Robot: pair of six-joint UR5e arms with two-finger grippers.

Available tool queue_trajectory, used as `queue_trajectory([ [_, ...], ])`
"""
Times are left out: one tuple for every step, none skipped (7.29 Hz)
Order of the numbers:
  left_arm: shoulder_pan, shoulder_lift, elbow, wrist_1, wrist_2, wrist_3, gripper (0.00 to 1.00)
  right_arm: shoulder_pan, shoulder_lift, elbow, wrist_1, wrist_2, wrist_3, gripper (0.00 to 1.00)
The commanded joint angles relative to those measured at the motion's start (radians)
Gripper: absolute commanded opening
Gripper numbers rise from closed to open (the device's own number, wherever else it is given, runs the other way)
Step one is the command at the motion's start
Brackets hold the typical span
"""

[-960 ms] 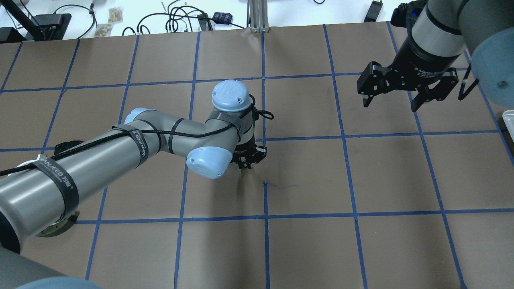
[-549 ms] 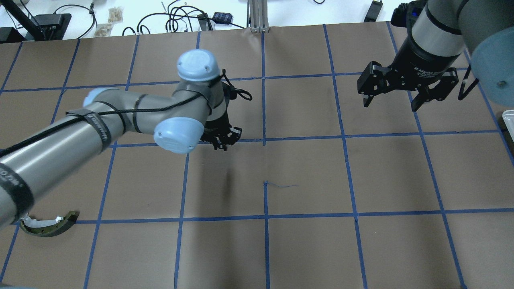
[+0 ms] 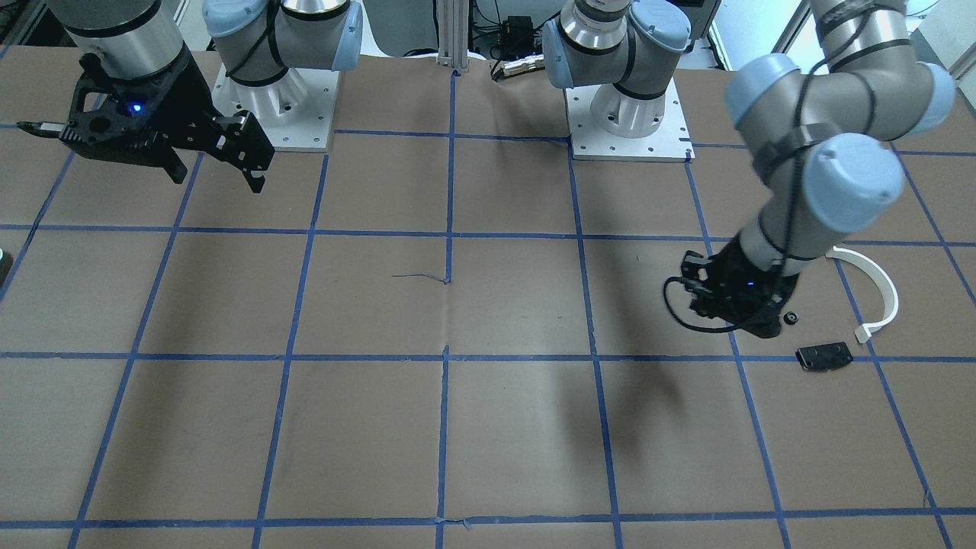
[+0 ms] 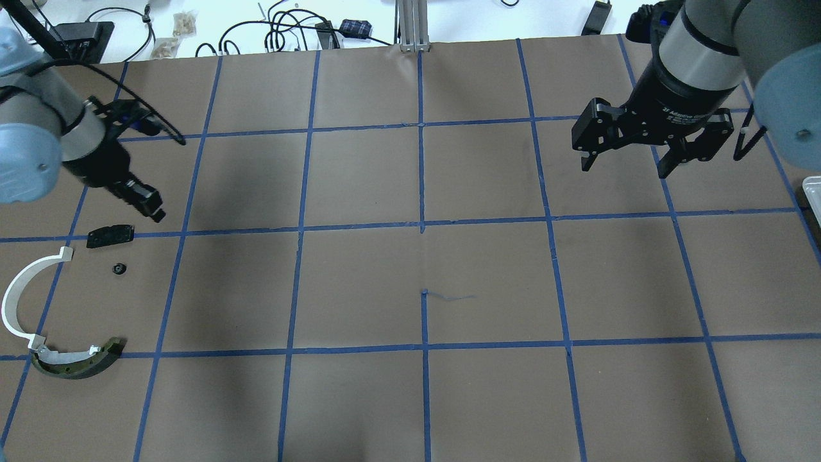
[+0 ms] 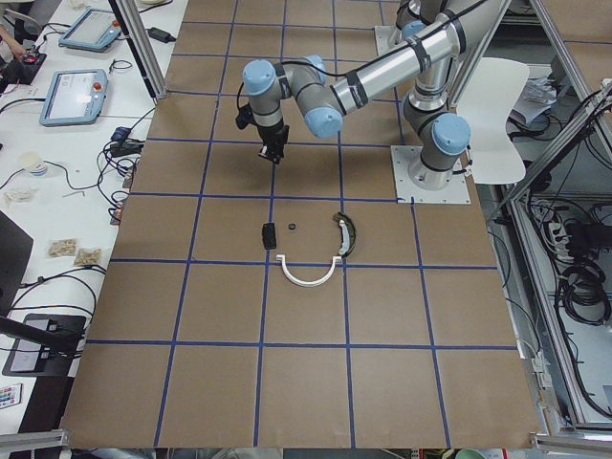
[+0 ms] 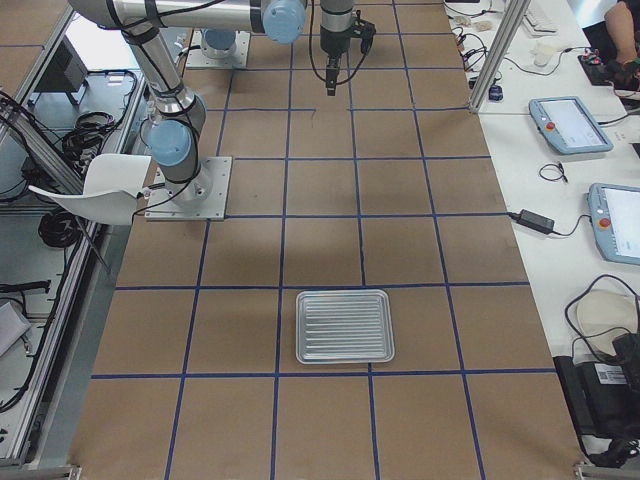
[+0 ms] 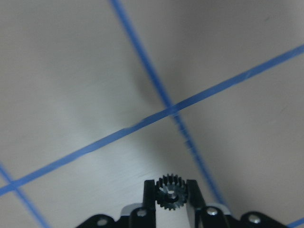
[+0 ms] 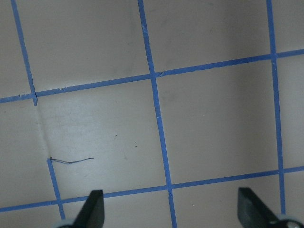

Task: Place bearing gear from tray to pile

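Observation:
My left gripper [image 7: 171,187] is shut on a small black toothed gear [image 7: 171,197], held between the fingertips above the table. In the overhead view this gripper [image 4: 154,213] hangs at the far left, just beyond the pile. The pile holds a flat black plate [image 4: 110,235], a small black round part [image 4: 118,269], a thin white arc strip [image 4: 16,295] and a dark curved piece with a cream band [image 4: 77,362]. In the front view the gripper [image 3: 751,326] is beside the small part [image 3: 791,318] and the plate [image 3: 823,356]. My right gripper [image 4: 623,168] is open and empty, high at the far right.
The metal tray [image 6: 345,325] lies on the table's right end; only its edge [image 4: 813,192] shows in the overhead view. Brown table paper with a blue tape grid [image 4: 421,224] covers the table. Cables and boxes lie beyond the far edge.
My left arm has swung from the table's middle to the far left with the gear, uncovering the pile. The right arm has not moved.

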Motion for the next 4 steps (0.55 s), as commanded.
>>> queue_trajectory([
  [0.153, -0.082, -0.046, 0.112, 0.002, 0.059, 0.00, 0.000, 0.000, 0.000, -0.001, -0.002, -0.002, 1.00],
  [0.150, -0.114, -0.048, 0.119, 0.003, 0.030, 0.00, 0.000, 0.000, 0.000, -0.001, 0.000, -0.002, 1.00],
  [0.124, -0.114, -0.048, 0.119, 0.006, -0.046, 0.00, 0.000, 0.000, 0.000, -0.001, 0.000, -0.002, 1.00],
  [0.082, -0.105, -0.046, 0.119, 0.007, -0.061, 0.00, 0.001, -0.001, 0.000, -0.001, 0.000, -0.002, 1.00],
])
